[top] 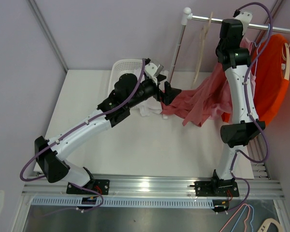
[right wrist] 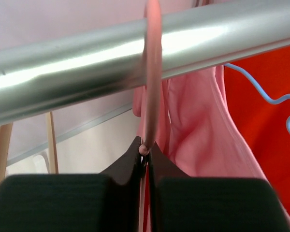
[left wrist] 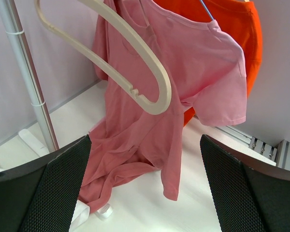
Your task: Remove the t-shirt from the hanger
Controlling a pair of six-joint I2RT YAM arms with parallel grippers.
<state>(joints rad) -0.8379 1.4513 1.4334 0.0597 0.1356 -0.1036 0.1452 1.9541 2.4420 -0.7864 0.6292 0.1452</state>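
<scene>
A pink t-shirt (top: 203, 99) hangs from the metal rail (top: 208, 18) on a pink hanger, and its lower part drapes left onto the table. My right gripper (right wrist: 145, 152) is up at the rail (right wrist: 87, 63), shut on the pink hanger's hook (right wrist: 152, 72), which loops over the rail. In the top view this gripper (top: 242, 19) is near the middle of the rail. My left gripper (top: 165, 94) is at the shirt's lower left edge. In the left wrist view it (left wrist: 145, 159) is wide open and empty, with the pink shirt (left wrist: 183, 72) ahead between its fingers (left wrist: 48, 188).
An orange t-shirt (top: 275, 77) hangs to the right of the pink one on a cream hanger (right wrist: 261, 92). An empty cream hanger (left wrist: 135, 63) hangs on the rail's left part. A white basket (top: 125, 70) and white cloth (top: 147, 111) lie behind my left arm. The rack's upright pole (left wrist: 26, 77) stands at left.
</scene>
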